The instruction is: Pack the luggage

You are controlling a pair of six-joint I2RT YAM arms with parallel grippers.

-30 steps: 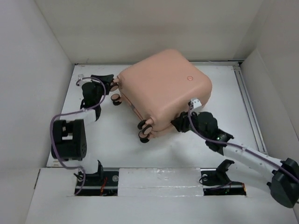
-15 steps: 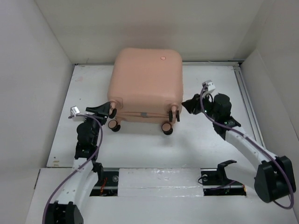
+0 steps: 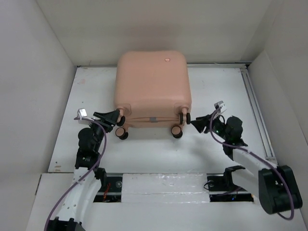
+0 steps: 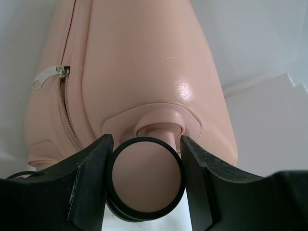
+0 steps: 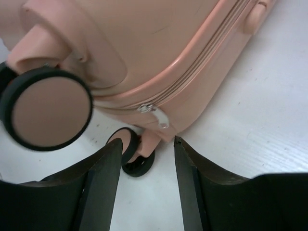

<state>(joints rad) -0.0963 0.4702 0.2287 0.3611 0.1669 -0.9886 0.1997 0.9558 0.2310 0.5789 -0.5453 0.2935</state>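
Observation:
The luggage (image 3: 151, 86), a closed peach-pink hard-shell suitcase, lies flat on the white table with its caster wheels toward me. My left gripper (image 3: 114, 117) is at its near left corner. In the left wrist view the left gripper (image 4: 147, 139) has a black-rimmed caster wheel (image 4: 147, 180) between its fingers, with both inner faces against the rim. My right gripper (image 3: 196, 123) stands open just off the near right corner. In the right wrist view the right gripper (image 5: 147, 141) holds nothing; a lower wheel (image 5: 137, 156) and the zipper pull (image 5: 156, 115) lie just beyond its tips.
White walls close in the table on the left, back and right. A rail (image 3: 255, 106) runs along the right side. The arm bases sit in a slot (image 3: 163, 185) at the near edge. Another wheel (image 5: 48, 110) shows at the left of the right wrist view.
The suitcase has swung from a skewed pose to square with its wheels toward me, then shifted slightly nearer. The right gripper moved a little to the right; the left came nearer, staying at the left wheel.

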